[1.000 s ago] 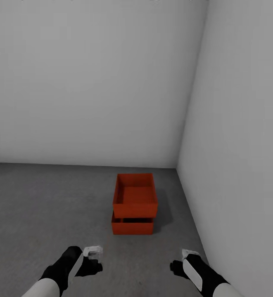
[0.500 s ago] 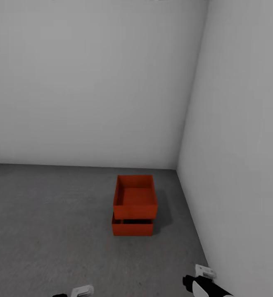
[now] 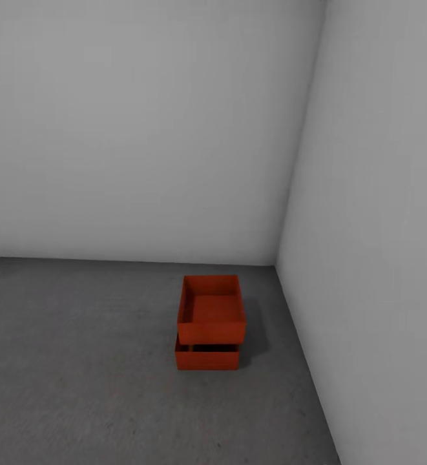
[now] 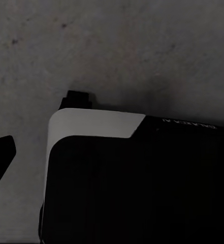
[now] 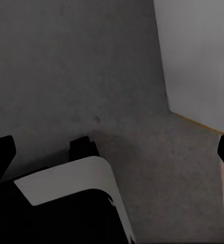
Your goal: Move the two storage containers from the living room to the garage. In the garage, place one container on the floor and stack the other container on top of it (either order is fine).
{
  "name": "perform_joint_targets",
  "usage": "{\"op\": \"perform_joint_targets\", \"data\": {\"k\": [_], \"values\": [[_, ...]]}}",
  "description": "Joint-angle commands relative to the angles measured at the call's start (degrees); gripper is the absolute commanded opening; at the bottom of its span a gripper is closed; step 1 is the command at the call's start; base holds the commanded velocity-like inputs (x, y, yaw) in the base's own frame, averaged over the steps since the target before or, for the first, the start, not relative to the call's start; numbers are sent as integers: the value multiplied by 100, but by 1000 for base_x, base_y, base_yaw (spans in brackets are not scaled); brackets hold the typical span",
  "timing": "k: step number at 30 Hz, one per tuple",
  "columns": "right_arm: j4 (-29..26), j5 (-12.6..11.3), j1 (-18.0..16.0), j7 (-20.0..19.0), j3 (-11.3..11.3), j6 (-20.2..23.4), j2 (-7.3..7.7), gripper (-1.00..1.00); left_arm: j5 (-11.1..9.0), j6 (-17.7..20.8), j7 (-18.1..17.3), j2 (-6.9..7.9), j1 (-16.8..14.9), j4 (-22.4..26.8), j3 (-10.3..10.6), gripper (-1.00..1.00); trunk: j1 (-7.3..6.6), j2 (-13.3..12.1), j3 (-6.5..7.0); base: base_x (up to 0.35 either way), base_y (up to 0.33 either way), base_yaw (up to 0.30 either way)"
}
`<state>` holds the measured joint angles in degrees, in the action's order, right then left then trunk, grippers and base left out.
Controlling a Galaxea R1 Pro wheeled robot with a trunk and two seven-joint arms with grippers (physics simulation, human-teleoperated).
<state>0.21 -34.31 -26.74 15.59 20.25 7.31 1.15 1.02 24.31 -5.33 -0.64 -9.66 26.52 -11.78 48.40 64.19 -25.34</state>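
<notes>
Two red-orange box-shaped storage containers with thin walls and no lids are seen in the head view, in a corner of the garage. One container [image 3: 207,357] is set on the dark grey speckled concrete floor [image 3: 77,374]. The other container [image 3: 211,311] is stacked on top of it, pushed a little toward the back, so the front edge of the lower one sticks out. Both are near the pale grey-white walls [image 3: 142,129], and nothing is touching them.

The job looks done: one box is on the floor and one is on top. Nothing seems to be left, as long as the top box sits steady.

One second ago both arms were seen at the bottom of the head view. Half a second ago only their tips were left. Now they have been pulled out of that view. The boxes have not been moved.

In the wrist views, dark fingertips are seen at the picture edges over bare floor, with nothing between them. It cannot be told how wide each claw is.
</notes>
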Motion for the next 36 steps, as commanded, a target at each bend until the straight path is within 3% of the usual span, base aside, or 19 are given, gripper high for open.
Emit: {"op": "perform_joint_targets", "data": {"k": [1,25,36], "values": [[12,-28,14,14,49,30,0,100,15,35,-30,-7,21,11,-45,100,0,4,-6,0,0,0],[14,-32,39,23,41,33,-43,100,41,30,-30,-41,65,-161,-4,100,0,4,-6,0,0,0],[14,-32,37,22,41,33,-36,100,29,30,-30,-47,69,-1067,-8,100,0,4,-6,0,0,0]]}}
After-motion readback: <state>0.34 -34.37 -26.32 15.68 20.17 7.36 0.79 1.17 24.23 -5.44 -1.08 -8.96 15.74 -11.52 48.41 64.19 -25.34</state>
